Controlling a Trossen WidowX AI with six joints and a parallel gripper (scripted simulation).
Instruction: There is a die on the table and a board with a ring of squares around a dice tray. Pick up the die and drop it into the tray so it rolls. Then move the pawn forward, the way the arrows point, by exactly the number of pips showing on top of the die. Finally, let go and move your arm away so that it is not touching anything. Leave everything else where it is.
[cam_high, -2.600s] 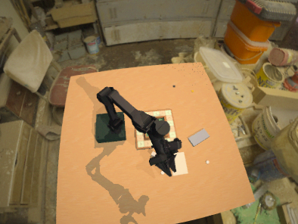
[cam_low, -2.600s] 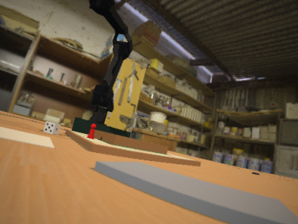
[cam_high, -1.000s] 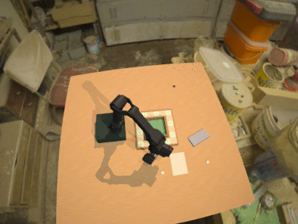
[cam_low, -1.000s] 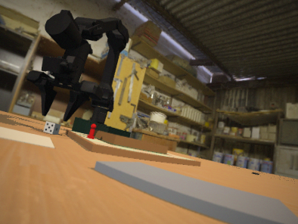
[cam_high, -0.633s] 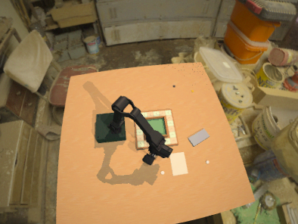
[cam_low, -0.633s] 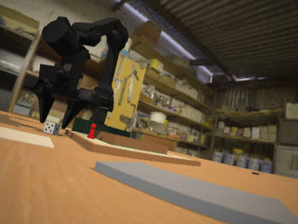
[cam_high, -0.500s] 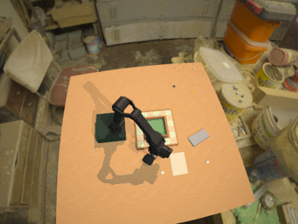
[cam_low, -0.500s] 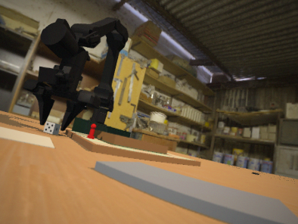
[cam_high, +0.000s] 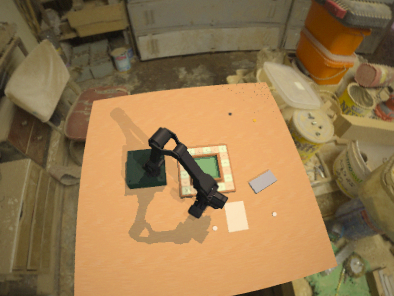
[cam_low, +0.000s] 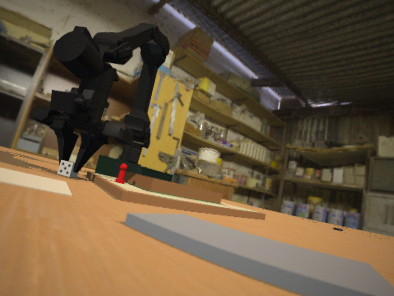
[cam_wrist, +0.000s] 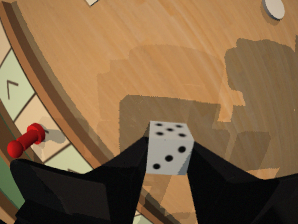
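Note:
My gripper (cam_high: 196, 210) (cam_low: 70, 162) (cam_wrist: 166, 144) is shut on the white die (cam_low: 65, 168) (cam_wrist: 167, 154), low at the table top beside the board. In the wrist view one face of the die has three pips and the adjoining one has several; whether it is clear of the table I cannot tell. The board (cam_high: 227, 170) (cam_low: 112, 188) (cam_wrist: 44, 92) has arrowed squares around the green dice tray (cam_high: 207, 166) (cam_wrist: 7, 176). The red pawn (cam_low: 121, 175) (cam_wrist: 31, 137) stands on a board square close to my gripper; in the top view I cannot make it out.
A grey slab (cam_high: 263, 181) (cam_low: 250, 250) lies right of the board. A cream sheet (cam_high: 236, 216) (cam_low: 35, 183) lies in front of it. A white disc (cam_high: 215, 228) lies near the gripper and another white disc (cam_high: 274, 214) further right. The arm stands by a dark green block (cam_high: 137, 172).

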